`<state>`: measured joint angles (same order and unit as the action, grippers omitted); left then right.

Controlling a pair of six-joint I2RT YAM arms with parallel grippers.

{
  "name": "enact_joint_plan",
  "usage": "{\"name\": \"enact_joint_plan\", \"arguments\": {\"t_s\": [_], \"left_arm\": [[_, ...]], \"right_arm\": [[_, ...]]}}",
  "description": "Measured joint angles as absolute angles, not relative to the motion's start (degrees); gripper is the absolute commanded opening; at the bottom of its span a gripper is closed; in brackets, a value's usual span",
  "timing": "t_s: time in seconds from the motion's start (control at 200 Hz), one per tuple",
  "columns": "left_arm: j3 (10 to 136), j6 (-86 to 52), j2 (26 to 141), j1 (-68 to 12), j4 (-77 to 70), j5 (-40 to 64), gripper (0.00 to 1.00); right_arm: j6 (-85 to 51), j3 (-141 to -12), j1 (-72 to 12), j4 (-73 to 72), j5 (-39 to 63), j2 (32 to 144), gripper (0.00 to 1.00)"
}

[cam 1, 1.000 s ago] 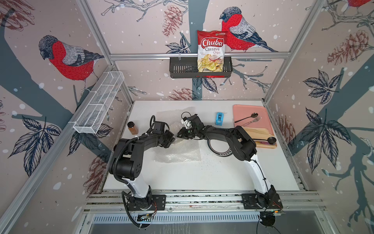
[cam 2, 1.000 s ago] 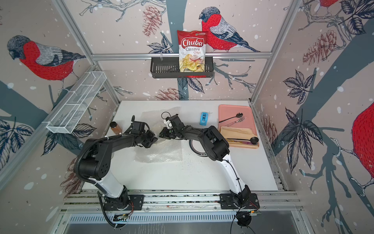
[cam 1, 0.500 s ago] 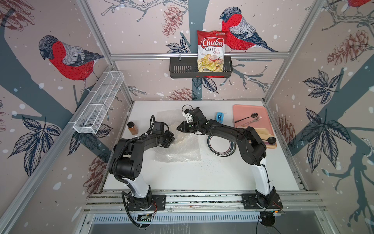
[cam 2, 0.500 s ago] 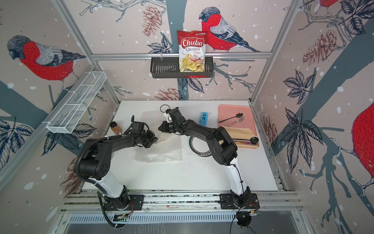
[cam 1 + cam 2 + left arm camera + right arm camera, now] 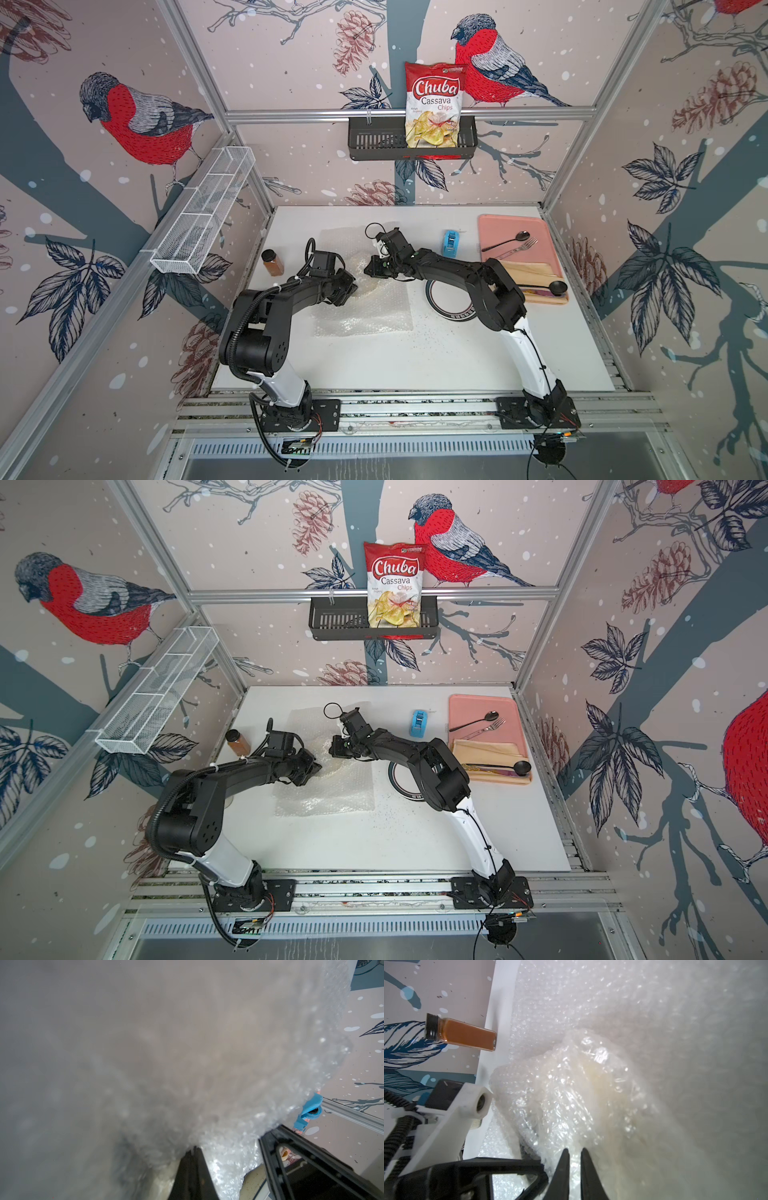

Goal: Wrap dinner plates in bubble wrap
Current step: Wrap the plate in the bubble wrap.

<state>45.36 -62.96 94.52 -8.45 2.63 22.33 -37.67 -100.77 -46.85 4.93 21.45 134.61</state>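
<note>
The bubble wrap (image 5: pixel 365 316) (image 5: pixel 328 796), a clear, colourless sheet of bubbled plastic film, lies on the white table directly under and between both grippers. Its edge nearest the robot's base lies flat. The part at the fingertips is gathered into a crumpled, glossy mound.

The left gripper (image 5: pixel 353 289) (image 5: pixel 318 769) is closed, and in the left wrist view its black fingers (image 5: pixel 194 1167) read as one dark wedge pinching the bubble wrap (image 5: pixel 166 1053). From there the film rises so close to the lens that it blurs into a grey-white haze.

The right gripper (image 5: pixel 368 270) (image 5: pixel 332 750) faces the left one, tip to tip and just apart. In the right wrist view its jaws (image 5: pixel 574 1153) stand nearly together, with a thin fold of bubble wrap (image 5: pixel 591 1095) caught in the narrow slit. Just ahead of them the bundle is wrinkled and shiny, with a faint cream tint showing through. What lies inside cannot be made out.

A round ceramic plate (image 5: pixel 446 299) (image 5: pixel 400 776) with a dark rim and white centre sits bare to the right of the right gripper and nearer the robot's base. It is partly under that arm and beside the edge of the film.
</note>
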Motion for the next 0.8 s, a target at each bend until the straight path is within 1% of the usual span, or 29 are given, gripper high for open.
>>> {"name": "enact_joint_plan", "arguments": {"t_s": [0.075, 0.105, 0.245, 0.33, 0.425, 0.525, 0.63, 0.8], "left_arm": [[45.95, -62.46, 93.95, -8.08, 4.29, 23.4, 0.2], [46.39, -61.89, 93.67, -7.9, 5.17, 24.08, 0.22], [50.0, -57.12, 91.77, -5.87, 11.79, 27.03, 0.24], [52.25, -54.17, 89.82, -4.1, 15.53, 27.31, 0.21], [54.59, -52.07, 88.6, -3.05, 18.22, 27.46, 0.13], [56.27, -50.92, 89.71, -3.2, 18.44, 28.93, 0.08], [56.58, -50.87, 92.44, -4.21, 18.0, 29.32, 0.05], [59.4, -51.07, 98.76, -5.39, 16.99, 29.69, 0.05]], "right_arm": [[-37.5, -100.71, -46.83, 4.91, 21.34, 135.11, 0.13], [-37.5, -100.66, -46.85, 4.86, 21.23, 135.28, 0.13], [-37.47, -100.53, -46.83, 4.36, 21.06, 135.72, 0.13], [-37.47, -100.47, -46.83, 4.14, 21.06, 135.74, 0.13], [-37.5, -100.22, -46.83, 3.62, 21.06, 135.74, 0.13], [-37.5, -100.27, -46.87, 3.51, 21.06, 135.74, 0.13], [-37.5, -100.33, -46.89, 3.53, 21.06, 135.74, 0.13], [-37.5, -100.51, -47.05, 3.7, 21.04, 135.57, 0.13]]}}
